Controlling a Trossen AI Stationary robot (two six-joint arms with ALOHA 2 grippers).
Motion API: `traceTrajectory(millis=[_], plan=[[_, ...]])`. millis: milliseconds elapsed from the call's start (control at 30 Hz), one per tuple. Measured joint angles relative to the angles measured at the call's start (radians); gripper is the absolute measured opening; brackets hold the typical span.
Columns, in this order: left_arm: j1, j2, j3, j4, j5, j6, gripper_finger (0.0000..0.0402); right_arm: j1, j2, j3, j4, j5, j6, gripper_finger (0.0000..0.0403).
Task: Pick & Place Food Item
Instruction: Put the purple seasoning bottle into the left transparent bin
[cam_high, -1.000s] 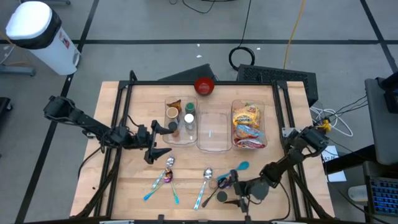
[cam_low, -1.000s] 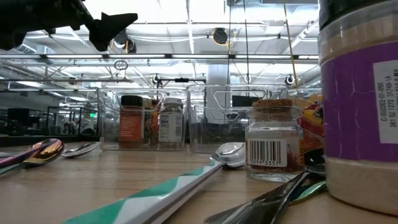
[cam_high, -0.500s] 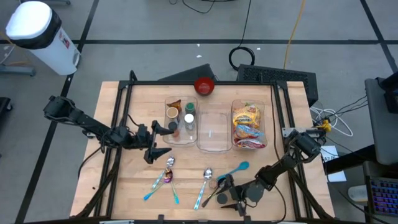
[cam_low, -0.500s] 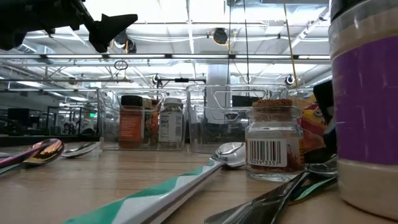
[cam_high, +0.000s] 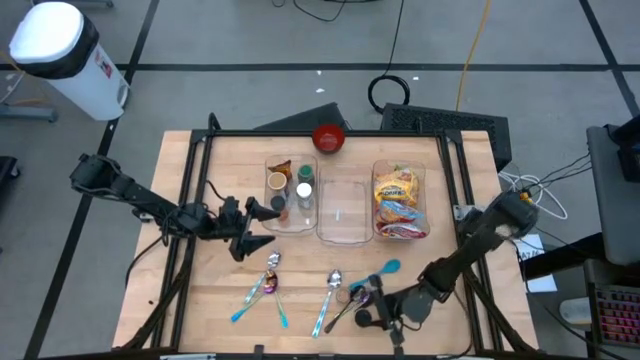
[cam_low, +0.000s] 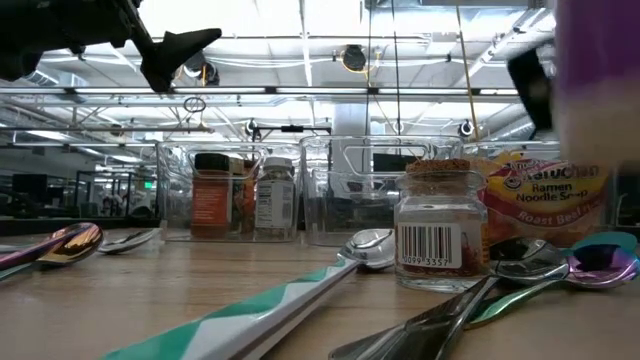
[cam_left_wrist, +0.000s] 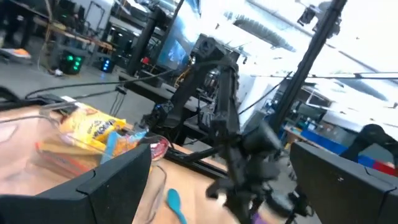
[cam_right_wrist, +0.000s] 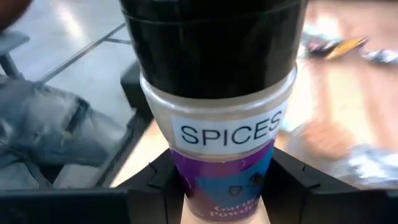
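Observation:
A spice jar (cam_right_wrist: 217, 112) with a black lid, a white SPICES strip and a purple label sits between the fingers of my right gripper (cam_right_wrist: 221, 186). In the high view they hang over the table's near edge (cam_high: 372, 314); in the low view the jar is a purple blur at upper right (cam_low: 600, 70). A small cork-topped jar (cam_low: 438, 225) stands on the table among spoons. My left gripper (cam_high: 255, 225) hovers open over the table's left half, holding nothing. My right gripper pinches the spice jar's lower body, at the purple label (cam_right_wrist: 186, 186), between its two fingers, one on each side. The fingers (cam_right_wrist: 292, 180) come from the table's right side, slanting slightly down. The jar stands roughly upright, lid up, lifted clear of the table.
Three clear bins stand mid-table: the left one (cam_high: 290, 190) holds spice jars, the middle one (cam_high: 342, 212) shows nothing inside, the right one (cam_high: 400, 205) holds ramen packets. A red bowl (cam_high: 328, 138) sits at the far edge. Several spoons (cam_high: 270, 280) lie near the front.
My right gripper has taken hold of the spice jar and risen with it. The jar, which stood on the table at the low view's right, is now lifted clear, uncovering the ramen packet and spoons behind it. My left gripper has rolled a little in place.

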Motion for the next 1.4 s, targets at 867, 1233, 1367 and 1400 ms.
traceTrajectory(millis=[867, 1233, 1367, 1400], plan=[[0.221, 0.289, 0.488, -0.583, 0.218, -0.19, 0.039, -0.538, -0.269, 0.0, -0.321, -0.367, -0.155, 0.0148], [0.173, 0.538, 1.251, -1.641, 0.182, 0.089, 0.039, -0.576, -0.27, 0.0, -0.323, -0.37, -0.291, 0.0149], [0.156, 0.612, 1.313, -1.642, 0.183, 0.154, 0.039, -0.613, -0.277, 0.001, -0.295, -0.372, -0.317, 0.0152], [0.152, 0.623, 1.317, -1.63, 0.181, 0.171, 0.039, -0.622, -0.277, 0.001, -0.298, -0.371, -0.319, 0.0152]])
